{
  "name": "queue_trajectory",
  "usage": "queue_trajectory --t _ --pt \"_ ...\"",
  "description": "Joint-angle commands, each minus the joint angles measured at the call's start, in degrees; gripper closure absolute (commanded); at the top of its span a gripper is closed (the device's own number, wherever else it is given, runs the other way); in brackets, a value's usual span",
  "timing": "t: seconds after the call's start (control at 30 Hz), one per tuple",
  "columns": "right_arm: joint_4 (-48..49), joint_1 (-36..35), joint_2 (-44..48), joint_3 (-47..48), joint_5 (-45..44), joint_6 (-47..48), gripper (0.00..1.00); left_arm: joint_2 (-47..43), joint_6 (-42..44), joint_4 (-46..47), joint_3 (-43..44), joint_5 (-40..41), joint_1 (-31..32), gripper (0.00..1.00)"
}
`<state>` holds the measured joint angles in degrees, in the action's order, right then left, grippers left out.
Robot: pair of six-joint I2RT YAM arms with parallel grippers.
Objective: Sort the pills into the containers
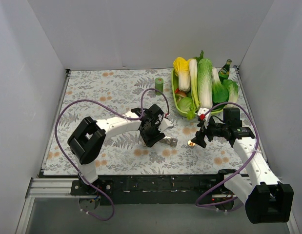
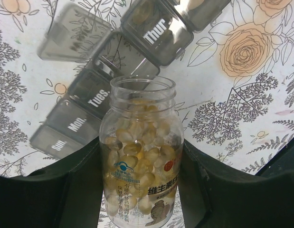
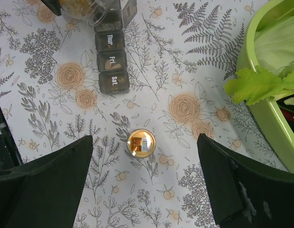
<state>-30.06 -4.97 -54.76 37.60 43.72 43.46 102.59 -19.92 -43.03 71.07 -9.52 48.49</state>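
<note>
My left gripper (image 1: pixel 151 130) is shut on an uncapped clear pill bottle (image 2: pixel 141 156) full of yellow softgel pills, its mouth pointing at the containers. The containers are a grey strip of joined day-labelled compartments (image 2: pixel 97 97) lying on the floral table; it also shows in the top view (image 1: pixel 168 141) and the right wrist view (image 3: pixel 112 61). At least one lid (image 2: pixel 73 33) stands open. A round gold cap (image 3: pixel 141 142) lies on the table. My right gripper (image 3: pixel 145 154) is open and empty above the cap (image 1: pixel 191 143), a finger on either side.
A green tray (image 1: pixel 176 100) of vegetables stands at the back right; its rim (image 3: pixel 260 109) is close behind my right gripper. A small green cylinder (image 1: pixel 159 85) and a green glass bottle (image 1: pixel 225 69) stand near it. White walls enclose the table.
</note>
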Motion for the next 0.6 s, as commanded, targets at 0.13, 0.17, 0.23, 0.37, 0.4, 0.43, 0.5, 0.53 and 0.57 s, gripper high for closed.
queue_trajectory --t 0.13,0.17,0.23,0.37,0.4,0.43,0.5,0.53,0.57 --pt "-0.4 0.5 1.1 -0.3 1.7 0.0 0.02 0.1 0.7 -1.6 2.4 2.7 0.7 1.00" --pt "-0.4 0.5 1.1 -0.3 1.8 0.0 0.02 0.2 0.8 -1.8 2.6 3.0 0.7 1.00" --pt "-0.4 0.6 1.1 -0.3 1.9 0.0 0.02 0.2 0.6 -2.1 2.8 3.1 0.7 1.00" --pt "-0.5 0.8 1.1 -0.3 2.0 0.0 0.02 0.2 0.7 -2.7 3.4 4.0 1.0 1.00" --pt "-0.6 0.7 1.1 -0.3 2.0 0.0 0.02 0.3 0.6 -2.8 3.5 4.2 1.2 1.00" --pt "-0.6 0.8 1.1 -0.3 2.1 0.0 0.02 0.3 0.7 -3.0 3.8 4.2 1.2 1.00" --pt "-0.5 0.8 1.0 -0.3 2.1 0.0 0.02 0.6 0.7 -3.3 4.3 4.9 1.4 1.00" --pt "-0.5 0.8 1.0 -0.3 2.1 0.0 0.02 0.8 0.7 -3.8 4.4 5.0 1.5 1.00" --pt "-0.5 0.8 1.0 -0.3 2.1 0.0 0.02 0.9 0.6 -4.0 5.0 5.5 1.6 1.00"
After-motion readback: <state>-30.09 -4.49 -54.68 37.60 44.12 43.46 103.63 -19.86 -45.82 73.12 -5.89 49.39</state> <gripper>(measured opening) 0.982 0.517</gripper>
